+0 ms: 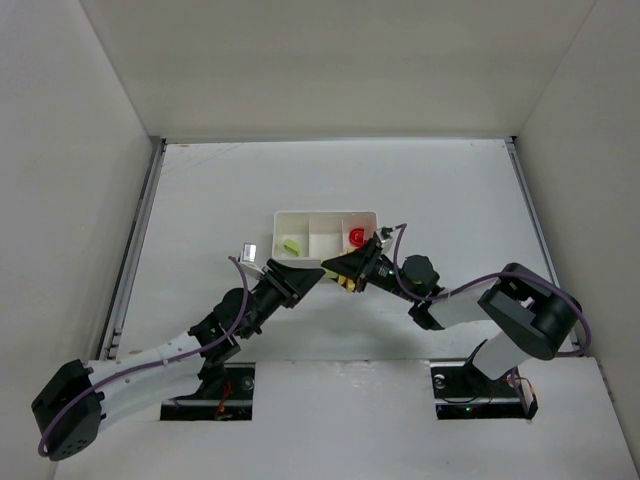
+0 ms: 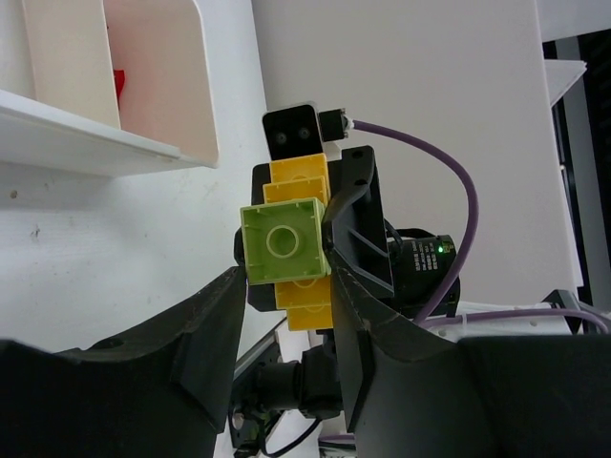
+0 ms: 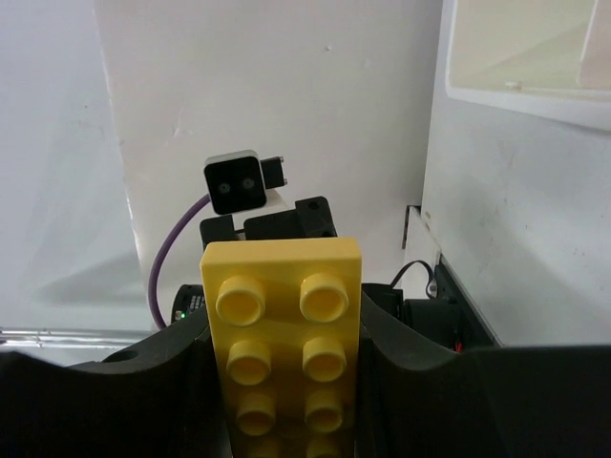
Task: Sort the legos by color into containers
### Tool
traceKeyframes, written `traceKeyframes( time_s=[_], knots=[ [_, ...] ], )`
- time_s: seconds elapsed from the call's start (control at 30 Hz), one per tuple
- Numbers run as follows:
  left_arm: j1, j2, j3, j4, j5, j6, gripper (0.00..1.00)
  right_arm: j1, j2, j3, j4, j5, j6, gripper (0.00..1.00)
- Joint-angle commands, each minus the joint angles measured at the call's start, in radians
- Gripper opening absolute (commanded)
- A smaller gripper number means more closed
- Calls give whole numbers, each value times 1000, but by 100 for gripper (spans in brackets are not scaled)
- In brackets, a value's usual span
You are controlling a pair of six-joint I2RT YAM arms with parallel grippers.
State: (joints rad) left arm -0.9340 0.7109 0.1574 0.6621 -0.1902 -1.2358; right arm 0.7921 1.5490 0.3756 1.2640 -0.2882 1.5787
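Note:
My right gripper is shut on a long yellow lego, held above the table just in front of the white tray. A light green lego is stuck on that yellow lego. My left gripper faces it, and its fingertips press the green lego's two sides at its lower edge. In the top view the two grippers meet, left and right, with a bit of yellow showing. The tray's left compartment holds a light green piece. Its right compartment holds a red lego.
The tray's middle compartment looks bare. The tray's near corner shows in the left wrist view and at the upper right of the right wrist view. White enclosure walls stand on three sides. Purple cables loop off both wrists.

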Motion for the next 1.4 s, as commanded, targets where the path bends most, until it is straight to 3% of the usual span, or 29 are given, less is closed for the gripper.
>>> traceKeyframes(
  time_s=[0.0, 0.27, 0.47, 0.9, 1.17, 1.37],
  knots=[
    [4, -1, 7, 68, 9, -7, 37, -3, 3, 16, 126, 9, 3, 45],
    [5, 28, 10, 122, 9, -7, 34, 29, 43, 26, 130, 14, 1, 46],
    [7, -22, -2, 110, -2, 12, 22, 28, 0, 5, 104, 17, -22, 58],
    [11, -57, -27, 85, -12, 6, 19, 11, -121, -17, -41, 23, -111, 79],
    [10, -64, -21, 77, -12, 9, 19, -6, -194, -35, -149, 38, -152, 71],
    [-2, -45, -10, 82, -12, 12, 19, -4, -205, -17, -190, 41, -169, 56]
  ],
)
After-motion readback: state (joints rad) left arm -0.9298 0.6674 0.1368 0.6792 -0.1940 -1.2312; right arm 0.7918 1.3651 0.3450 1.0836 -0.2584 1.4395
